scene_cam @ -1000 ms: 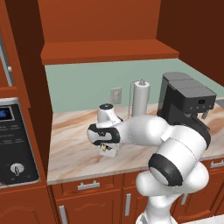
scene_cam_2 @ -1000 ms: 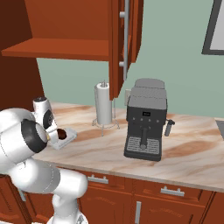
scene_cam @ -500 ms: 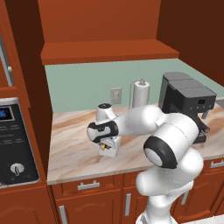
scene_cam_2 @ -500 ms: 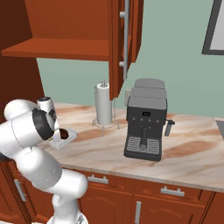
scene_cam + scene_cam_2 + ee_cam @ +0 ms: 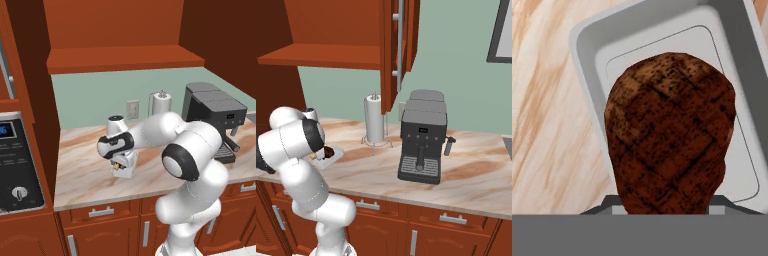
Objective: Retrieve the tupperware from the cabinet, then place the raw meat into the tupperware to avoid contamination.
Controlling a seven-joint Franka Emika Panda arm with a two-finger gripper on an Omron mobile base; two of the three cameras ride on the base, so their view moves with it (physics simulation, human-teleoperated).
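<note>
The jaws are clamped on the raw meat [image 5: 669, 132], which hangs from them directly over the tupperware [image 5: 587, 45] — the dark lump sits centred above the tray's floor in the hand view, with the tray's rim showing on 3 sides of it. That alignment looks deliberate: the gripper [image 5: 119, 162] points straight down so that a release would drop the piece inside the walls rather than across an edge. Whether the meat already touches the tray floor I cannot tell; in the left base view the gripper is low, just above the white tray.

The tupperware stands on the counter [image 5: 85, 172], near its front edge and well apart from the paper-towel roll [image 5: 375, 120] and the coffee machine [image 5: 422, 137] — free space that suits a downward approach by the arm. The cabinet [image 5: 398, 45] above has its door swung open, with its bar handle facing the right base camera, which fits the tray having been fetched out of it. My judgement: only the release remains.
</note>
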